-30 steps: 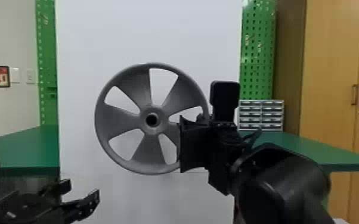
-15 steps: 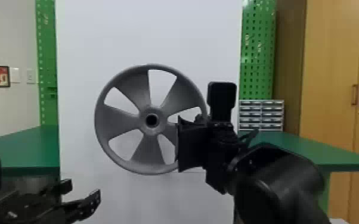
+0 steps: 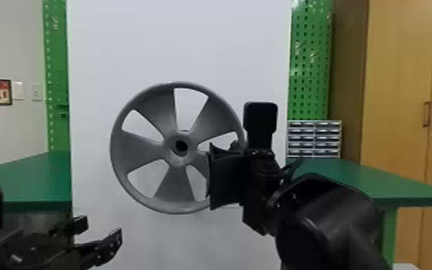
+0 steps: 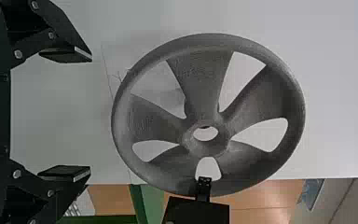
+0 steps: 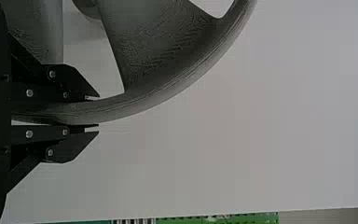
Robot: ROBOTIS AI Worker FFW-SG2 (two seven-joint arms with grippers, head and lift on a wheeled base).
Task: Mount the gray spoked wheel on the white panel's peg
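My right gripper (image 3: pixel 226 176) is at the right side of the gray spoked wheel (image 3: pixel 131 149), which stands upright in front of the white panel (image 3: pixel 175 46). In the right wrist view, the right gripper (image 5: pixel 95 112) is shut on the wheel's rim (image 5: pixel 144 103). The hub hole looks dark in the head view; the peg cannot be made out. Low at the left, my left gripper (image 3: pixel 100 229) is apart from the wheel. In the left wrist view, the left gripper (image 4: pixel 91 114) stands open with nothing between its fingers, facing the wheel (image 4: pixel 200 79).
Green tables (image 3: pixel 28 176) flank the panel on both sides. Behind the right one are a small drawer cabinet (image 3: pixel 314 138), a green pegboard (image 3: pixel 310 64) and a wooden cabinet (image 3: pixel 398 89).
The right gripper and arm have shifted very slightly to the left at the rim. The wheel's place looks nearly the same, and the left arm has stayed still.
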